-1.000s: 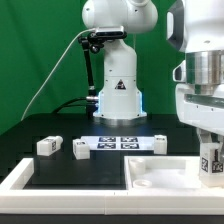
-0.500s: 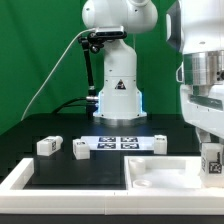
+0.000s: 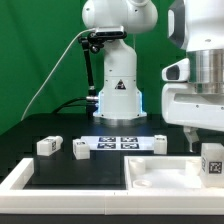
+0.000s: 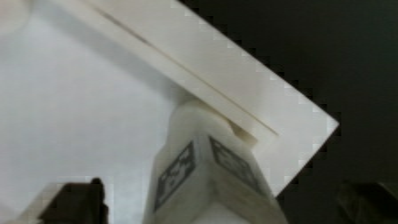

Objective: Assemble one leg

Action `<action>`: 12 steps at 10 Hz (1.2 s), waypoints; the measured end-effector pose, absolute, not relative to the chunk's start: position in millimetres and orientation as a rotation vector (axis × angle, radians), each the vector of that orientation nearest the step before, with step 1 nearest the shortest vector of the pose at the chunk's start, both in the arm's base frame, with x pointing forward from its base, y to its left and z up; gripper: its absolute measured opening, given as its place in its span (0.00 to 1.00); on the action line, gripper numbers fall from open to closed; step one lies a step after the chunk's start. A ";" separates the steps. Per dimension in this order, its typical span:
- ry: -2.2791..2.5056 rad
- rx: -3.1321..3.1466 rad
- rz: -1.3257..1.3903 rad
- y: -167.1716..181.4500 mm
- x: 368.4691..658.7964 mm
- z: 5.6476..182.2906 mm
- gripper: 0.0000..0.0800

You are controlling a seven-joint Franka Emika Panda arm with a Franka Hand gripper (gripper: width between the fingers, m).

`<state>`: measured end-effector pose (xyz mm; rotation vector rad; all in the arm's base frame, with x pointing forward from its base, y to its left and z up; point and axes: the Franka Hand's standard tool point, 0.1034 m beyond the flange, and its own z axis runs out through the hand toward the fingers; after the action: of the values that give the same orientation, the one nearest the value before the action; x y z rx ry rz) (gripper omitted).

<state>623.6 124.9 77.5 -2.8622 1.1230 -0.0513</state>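
the leg [image 3: 211, 160], a small white post with a black-and-white marker tag on its facing side, is standing upright at the far right edge of the exterior view, a little below mid-height, and its foot is resting on the large white square part [image 3: 165, 173] that is filling the lower right of that frame. in the wrist view the leg [image 4: 210, 165] is showing in the lower middle as a tagged post rising at the corner of the white square part [image 4: 89, 110], whose raised rim is running diagonally from the upper left toward the right. the gripper [image 3: 192, 137] is hanging just above and beside the leg in the exterior view, with one light grey finger [image 3: 191, 142] showing apart from the post; in the wrist view the dark fingertips [image 4: 75, 201] are sitting at the two lower corners of the frame, wide apart with the leg between them and not touching it, so the pincer is standing spread. further out in the exterior view, three more loose legs are lying on the black table [image 3: 40, 125]: one [image 3: 48, 145] at mid-left, one [image 3: 81, 149] just right of it, and one [image 3: 160, 142] right of centre. the marker board [image 3: 121, 142] is lying flat between those last two.
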 end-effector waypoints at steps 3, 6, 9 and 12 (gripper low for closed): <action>0.564 -3.066 -0.065 123.0 625.4 80.8 0.81; 0.109 -3.153 -0.070 117.6 626.8 81.0 0.81; 0.001 -3.156 -0.071 115.4 627.1 80.5 0.81; 0.043 -3.155 -0.071 115.4 627.2 80.5 0.51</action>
<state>627.2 115.4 80.5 -3.1548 0.0428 -0.0710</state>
